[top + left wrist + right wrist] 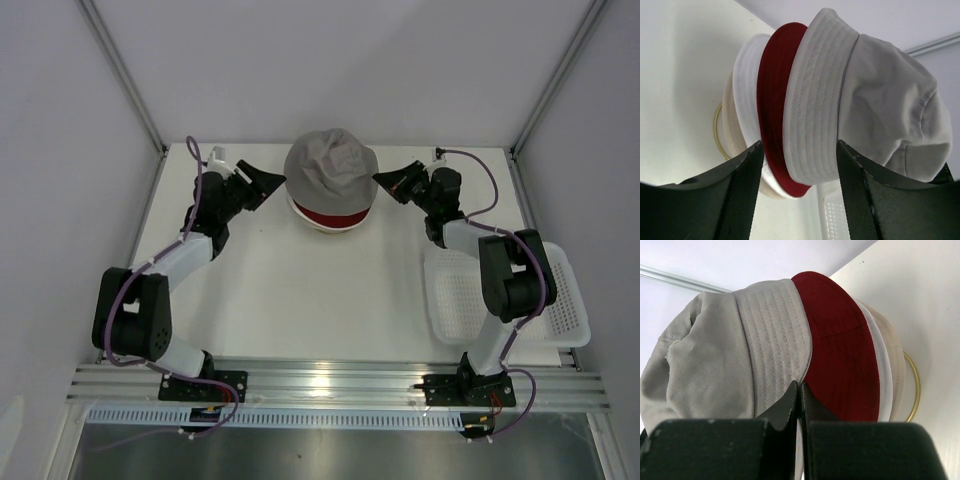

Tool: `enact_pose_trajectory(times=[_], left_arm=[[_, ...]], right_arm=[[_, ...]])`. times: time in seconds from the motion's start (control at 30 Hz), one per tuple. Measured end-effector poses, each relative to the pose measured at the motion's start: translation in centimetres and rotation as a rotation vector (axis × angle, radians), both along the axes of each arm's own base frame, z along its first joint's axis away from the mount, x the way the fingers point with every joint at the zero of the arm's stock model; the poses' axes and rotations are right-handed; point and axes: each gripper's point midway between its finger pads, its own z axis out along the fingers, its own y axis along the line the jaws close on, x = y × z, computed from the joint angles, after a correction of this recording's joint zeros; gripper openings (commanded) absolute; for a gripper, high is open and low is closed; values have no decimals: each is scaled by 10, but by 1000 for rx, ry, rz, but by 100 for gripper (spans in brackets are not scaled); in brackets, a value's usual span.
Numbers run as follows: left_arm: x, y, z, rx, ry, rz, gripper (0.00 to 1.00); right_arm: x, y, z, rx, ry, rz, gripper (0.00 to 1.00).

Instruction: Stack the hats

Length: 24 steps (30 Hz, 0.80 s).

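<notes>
Grey hat (330, 168) tops the stack over dark red hat (330, 214) and cream-white hat (746, 95), on gold ring stand (914, 385) at far centre of table (300, 290); left gripper (270, 188) jaws spread wide beside the brims, right gripper (799, 386) jaws pressed together at the grey brim's edge.

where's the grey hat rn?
Top view: the grey hat sits at the far centre of the table, topping the stack over the dark red hat, between the left gripper and right gripper.
</notes>
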Motion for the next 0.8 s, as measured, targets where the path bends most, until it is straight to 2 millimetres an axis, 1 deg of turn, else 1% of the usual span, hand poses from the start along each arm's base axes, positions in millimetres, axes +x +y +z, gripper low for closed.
enact_pose_trajectory(times=[0.1,0.17,0.27,0.4,0.53,0.63,0.7,0.73,0.8], left_arm=[[9,-7,0,-36,-37,-24,59],[13,-10,5,-57,-70,-37,56],[18,-13,7,-78,-96,-49,56],[27,-16,-3,-89,-81,-56,56],[30,-17,-16,-90,-51,-54,56],[36,-19,-15,-92,-54,-60,55],[41,-20,-9,-95,-72,-63,51],[43,-22,-5,-98,-84,-67,45],[47,-24,0,-107,-102,-70,38]], right_arm=[[0,1,0,-6,-3,2,0],[-1,2,-1,-12,-7,4,0],[-1,3,-1,-17,-6,7,0],[0,3,0,-23,-5,9,0],[1,4,1,-25,2,11,0],[2,4,2,-24,3,13,0],[2,4,2,-24,4,13,0],[2,4,2,-24,4,13,0],[2,4,2,-24,5,13,0]])
